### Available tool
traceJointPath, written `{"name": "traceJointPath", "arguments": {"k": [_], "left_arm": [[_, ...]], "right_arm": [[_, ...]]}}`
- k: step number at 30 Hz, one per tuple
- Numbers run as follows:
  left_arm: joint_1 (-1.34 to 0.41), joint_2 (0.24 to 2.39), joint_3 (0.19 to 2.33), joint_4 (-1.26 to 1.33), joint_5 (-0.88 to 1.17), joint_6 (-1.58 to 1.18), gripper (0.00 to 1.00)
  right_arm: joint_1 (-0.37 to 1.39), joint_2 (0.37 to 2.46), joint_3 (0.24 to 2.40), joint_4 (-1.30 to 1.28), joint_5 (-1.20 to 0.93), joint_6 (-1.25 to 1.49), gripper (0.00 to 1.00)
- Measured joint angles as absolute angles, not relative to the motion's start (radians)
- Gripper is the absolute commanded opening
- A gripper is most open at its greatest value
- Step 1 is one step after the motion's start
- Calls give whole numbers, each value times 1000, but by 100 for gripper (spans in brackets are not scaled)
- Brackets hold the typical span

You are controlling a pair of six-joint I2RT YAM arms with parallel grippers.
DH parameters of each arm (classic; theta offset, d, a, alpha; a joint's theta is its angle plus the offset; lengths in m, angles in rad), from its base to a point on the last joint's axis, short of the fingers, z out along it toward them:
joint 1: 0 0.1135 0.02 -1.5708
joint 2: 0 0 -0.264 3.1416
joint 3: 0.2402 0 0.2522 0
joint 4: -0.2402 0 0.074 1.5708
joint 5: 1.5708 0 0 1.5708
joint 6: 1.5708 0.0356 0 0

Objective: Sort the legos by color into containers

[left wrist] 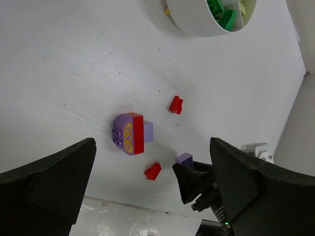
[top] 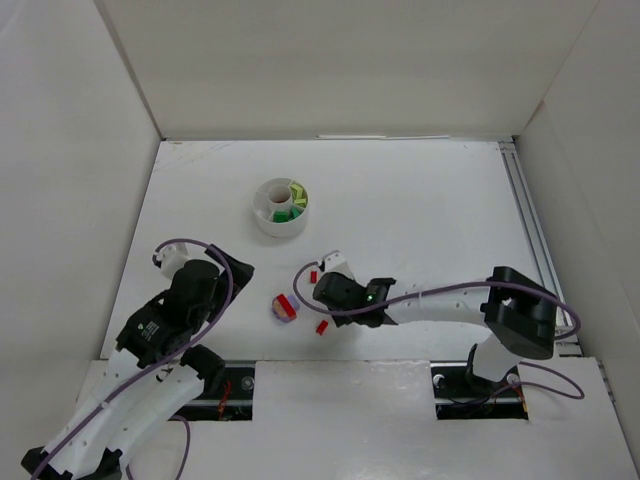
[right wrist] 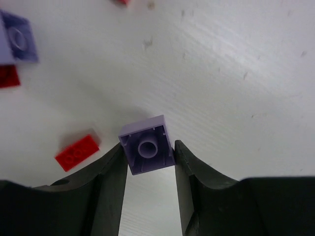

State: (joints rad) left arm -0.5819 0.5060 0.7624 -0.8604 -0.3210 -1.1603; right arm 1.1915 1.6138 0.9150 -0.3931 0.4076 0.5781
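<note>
Near the table's front edge, right gripper (right wrist: pixel 148 150) pinching a lavender brick (right wrist: pixel 146 146) between both fingers.

To its left, the left gripper (left wrist: pixel 152 147) hangs with its fingers spread wide and nothing between them. Below it lies a lavender-and-red stack (left wrist: pixel 130 133), with two loose red bricks (left wrist: pixel 153 170) (left wrist: pixel 175 104) just beside the stack. Farther back stands the round white tub (left wrist: pixel 197 22), with green bricks (left wrist: pixel 224 19) and pale yellow ones (left wrist: pixel 242 7) in neighbouring wedges.

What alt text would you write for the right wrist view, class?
The right claw pinches a small lavender plastic brick, hollow underside facing the camera, over a white table. A small flat red plastic brick lies at lower left.
</note>
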Motion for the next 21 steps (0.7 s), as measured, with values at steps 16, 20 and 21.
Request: {"name": "traceJointPath", "arguments": {"k": [16,20,21], "left_arm": [[-582,694,874,-835,-430,-1174,100],[-582,665,954,-828,-507,-1177,100],[-582,660,960,-827,-517,-1177,100]], "right_arm": [[1048,1850,1622,-297,433,54,37],[979,2022,1850,-289,374,-45,37],[969,2059,1892,-289,354,-63,37]]}}
